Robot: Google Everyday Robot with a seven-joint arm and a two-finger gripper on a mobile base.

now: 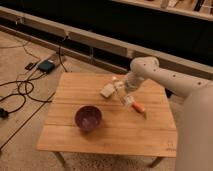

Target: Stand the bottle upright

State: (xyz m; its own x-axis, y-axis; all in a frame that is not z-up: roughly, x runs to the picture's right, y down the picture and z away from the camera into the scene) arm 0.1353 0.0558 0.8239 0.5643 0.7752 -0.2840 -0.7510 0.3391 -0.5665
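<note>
The gripper (121,91), beyond the round purple bowl (88,118) on the arm's side, looks clamped shut with no bottle in it; its long axis slants (lower end nearing the orange carrot-like piece (139,107)); uprighting the bottle means rotating it vertical.

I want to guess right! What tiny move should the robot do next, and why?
Probably open the jaws for the bottle: the gripper, beside the white block, seems to have its jaws shut on nothing, and it looks tilted toward the orange carrot.

One bowl (88,117), one bottle (127,100), one block (106,91), one carrot (139,107), one pincer (120,89) above the table (75,140).
</note>
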